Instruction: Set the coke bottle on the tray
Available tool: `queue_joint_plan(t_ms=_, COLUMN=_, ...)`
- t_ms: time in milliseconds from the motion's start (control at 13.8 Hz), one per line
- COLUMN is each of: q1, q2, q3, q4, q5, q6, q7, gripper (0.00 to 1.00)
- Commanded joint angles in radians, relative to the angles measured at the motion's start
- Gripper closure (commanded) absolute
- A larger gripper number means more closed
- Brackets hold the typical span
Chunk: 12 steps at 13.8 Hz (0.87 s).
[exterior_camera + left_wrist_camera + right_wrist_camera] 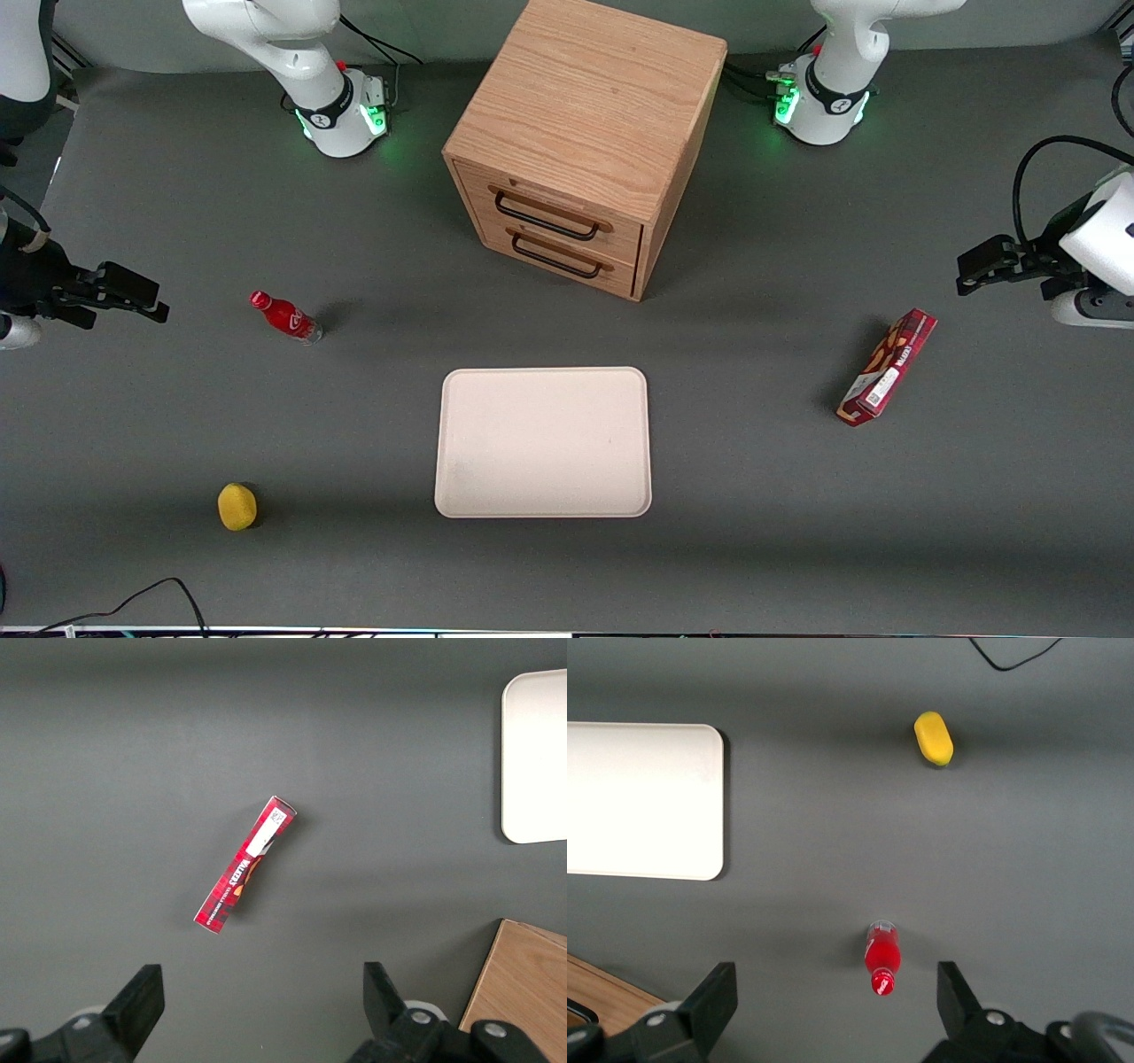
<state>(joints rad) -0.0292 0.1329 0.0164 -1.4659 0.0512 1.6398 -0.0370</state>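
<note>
The pincer (146, 299) hangs above the bench (354, 567) with its fingers spread, at nine o'clock from the coke bottle (285, 316). Only bare bench lies between them. From bottle to tray (542, 441), toward four o'clock, nothing stands. The lemon (236, 506) sits apart at the bottle's six o'clock.

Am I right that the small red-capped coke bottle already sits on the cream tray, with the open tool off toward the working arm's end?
Not quite. In the front view the small red-capped coke bottle is on the grey table, apart from the cream tray, which holds nothing. The tool is open, toward the working arm's end.
</note>
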Motion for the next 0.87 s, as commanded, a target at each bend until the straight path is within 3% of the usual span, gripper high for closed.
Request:
queue_joint_plan(t_ms=0, q1=0.003, q2=-0.006, q3=0.002, q4=0.002, q5=0.004, q6=-0.015, q7=0.011, gripper=0.0)
queue_joint_plan(t_ms=800, q1=0.012, q2=-0.004, q3=0.004, q4=-0.042, q5=0.003, q6=0.0, q7=0.016, gripper=0.0)
